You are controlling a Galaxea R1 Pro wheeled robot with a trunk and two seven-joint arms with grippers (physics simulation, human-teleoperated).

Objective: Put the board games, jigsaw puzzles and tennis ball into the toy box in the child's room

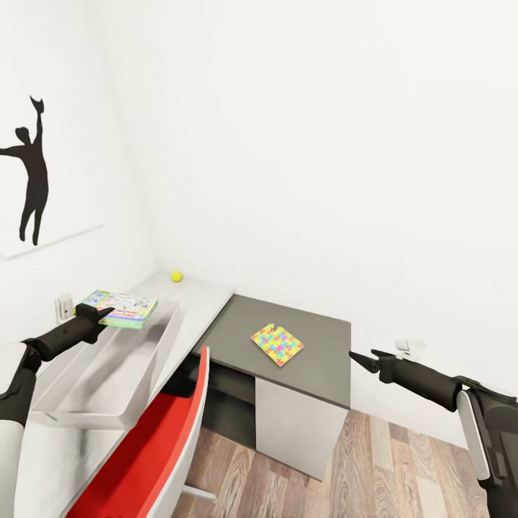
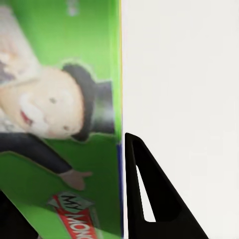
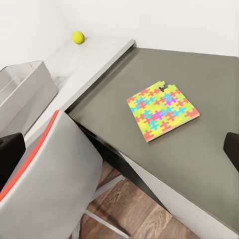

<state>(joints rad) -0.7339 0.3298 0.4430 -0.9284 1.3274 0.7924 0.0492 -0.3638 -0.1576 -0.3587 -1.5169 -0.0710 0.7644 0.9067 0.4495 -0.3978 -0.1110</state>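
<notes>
The counter (image 1: 302,338) is L-shaped: a smooth light grey stretch along the left wall joined to a matt dark grey section with white fronts. On the dark part lies a thin square jigsaw puzzle (image 1: 278,344) of interlocking yellow, pink, blue and green pieces, notched at one corner. The small round yellow-green tennis ball (image 1: 176,276) sits near the wall corner, well apart from the puzzle. A shallow grey toy box (image 1: 108,381) with sloping walls stands on the light part. The left gripper (image 1: 97,314) holds a flat green-printed board game (image 1: 122,308) over the box's far end — fingers closed on its edge. The right gripper (image 1: 357,357) hangs beyond the counter's right end; its fingers are parted and hold nothing. A red-and-white chair (image 1: 155,446) stands on the wood-plank floor (image 1: 374,467).
</notes>
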